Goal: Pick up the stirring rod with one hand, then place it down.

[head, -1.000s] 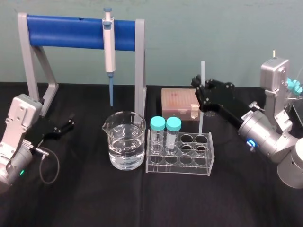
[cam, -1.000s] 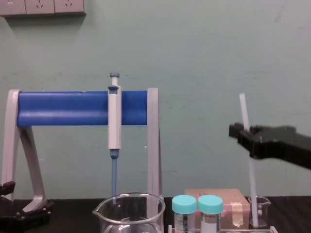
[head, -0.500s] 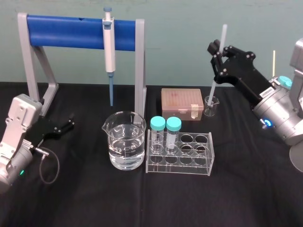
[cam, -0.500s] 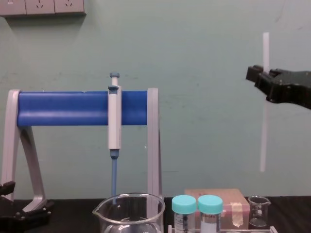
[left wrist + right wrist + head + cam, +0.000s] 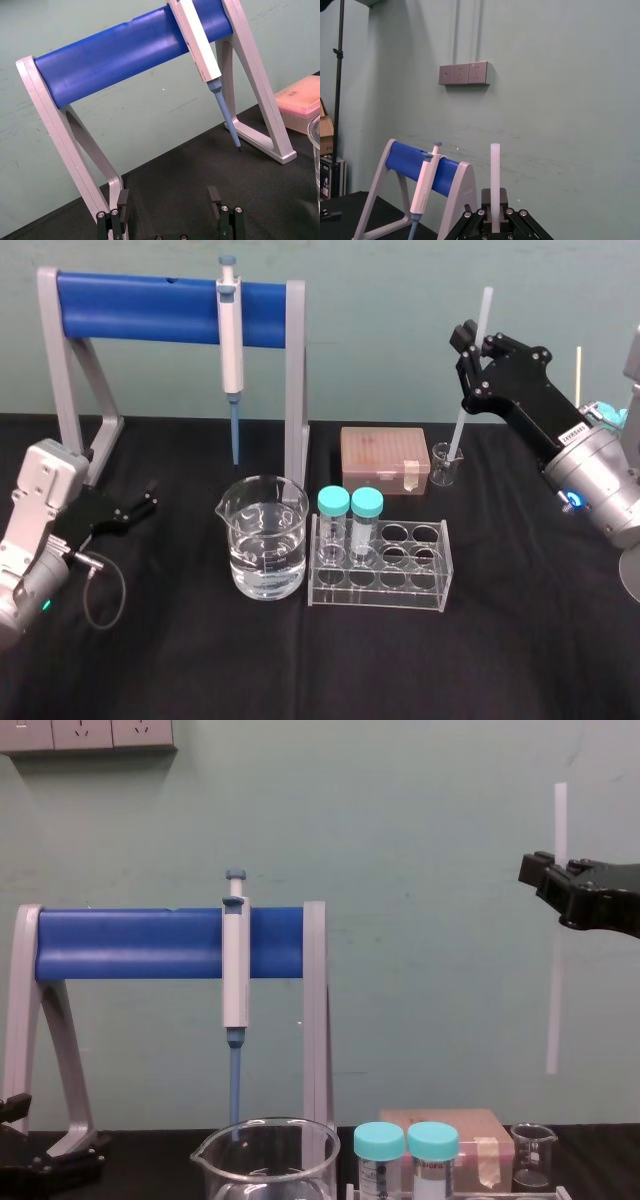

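In the head view, the right gripper (image 5: 478, 348) is holding the stirring rod (image 5: 463, 420) raised off the black table (image 5: 520, 640), its jaws clamped on the rod's upper part. The rod is running nearly upright through the gripper, a short length sticking out above and the longer length hanging below. A small beaker (image 5: 446, 466) is standing below the gripper, and the pink tip box (image 5: 385, 458) is sitting below it and to its left. The left gripper (image 5: 148, 500) is resting low, far to the left, just beside a foot of the pipette stand (image 5: 150, 308).

In the left wrist view, the left gripper (image 5: 169, 196) is sitting with its fingers (image 5: 123, 207) spread wide and nothing between them. The grey-and-blue pipette (image 5: 200, 47) is hanging on the stand's blue bar ahead of it.

In the right wrist view, the right gripper (image 5: 494, 220) is pinching the stirring rod (image 5: 494, 180), which is rising straight up from the narrow jaws.

In the chest view, the right gripper (image 5: 555, 885) is gripping the stirring rod (image 5: 553, 1010) high up. The rod's lower end is hanging in the air, well apart from the small beaker (image 5: 531, 1166) beneath the gripper.
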Available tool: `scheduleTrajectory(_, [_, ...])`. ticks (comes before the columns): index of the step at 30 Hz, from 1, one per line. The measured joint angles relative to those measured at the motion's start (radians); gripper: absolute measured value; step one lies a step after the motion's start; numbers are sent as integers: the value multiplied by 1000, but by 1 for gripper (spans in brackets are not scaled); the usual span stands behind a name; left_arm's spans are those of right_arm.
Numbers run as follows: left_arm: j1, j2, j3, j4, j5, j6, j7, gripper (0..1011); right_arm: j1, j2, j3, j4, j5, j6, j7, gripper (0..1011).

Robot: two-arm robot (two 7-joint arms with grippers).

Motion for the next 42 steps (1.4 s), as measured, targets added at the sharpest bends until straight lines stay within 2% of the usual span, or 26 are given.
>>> scheduleTrajectory(42, [0,0,0,0,0,0,0,1000,-19,-2,1,-16,-7,7,6,71])
